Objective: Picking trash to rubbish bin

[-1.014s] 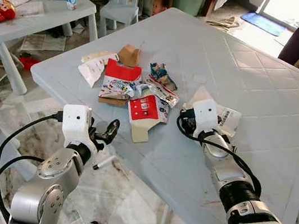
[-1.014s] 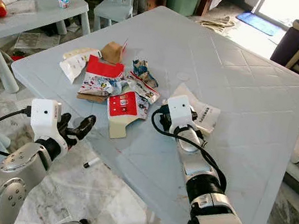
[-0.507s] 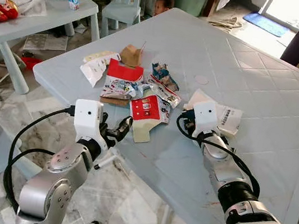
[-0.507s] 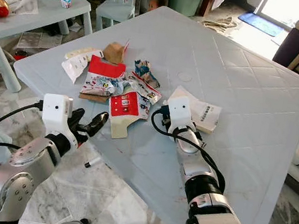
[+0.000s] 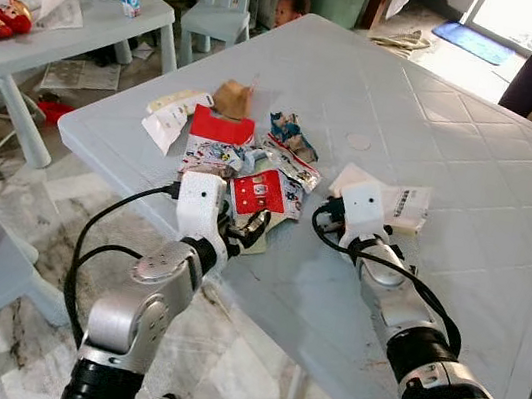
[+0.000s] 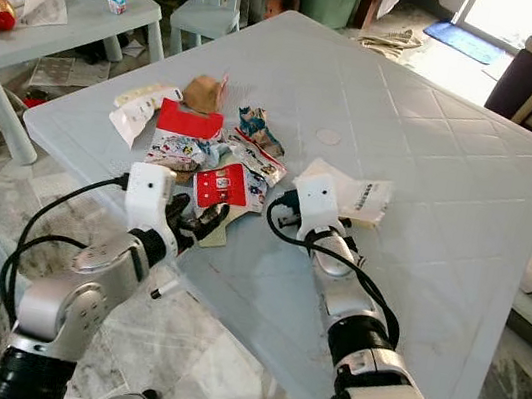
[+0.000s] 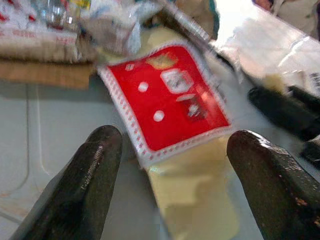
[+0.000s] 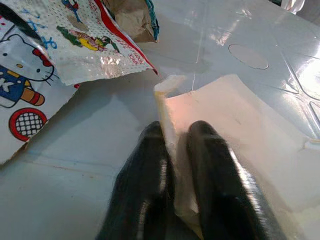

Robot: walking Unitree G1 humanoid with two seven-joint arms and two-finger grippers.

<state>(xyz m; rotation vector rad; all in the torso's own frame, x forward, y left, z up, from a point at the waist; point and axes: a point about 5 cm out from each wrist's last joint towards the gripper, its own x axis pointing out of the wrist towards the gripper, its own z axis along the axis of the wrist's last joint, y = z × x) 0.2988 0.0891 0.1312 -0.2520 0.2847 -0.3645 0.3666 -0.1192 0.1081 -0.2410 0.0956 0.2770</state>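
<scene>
We are looking down at a pale blue table with a heap of litter near its front left corner: a red and white carton piece, crumpled printed wrappers, a brown paper scrap and a white wrapper at the far left of the heap.

Our left gripper hovers low over the table just before the red carton piece, its two black fingers spread wide on either side of the carton's cream flap, gripping nothing.

Our right gripper sits to the right of the heap, its fingers pinched together on the edge of a cream paper sheet, which lies on the table (a barcode label shows on it in the head view).

We judge the task to be at an early stage: one piece is gripped, none has left the table, and the whole heap is yet to be carried off. We cannot make out a rubbish bin for certain.
</scene>
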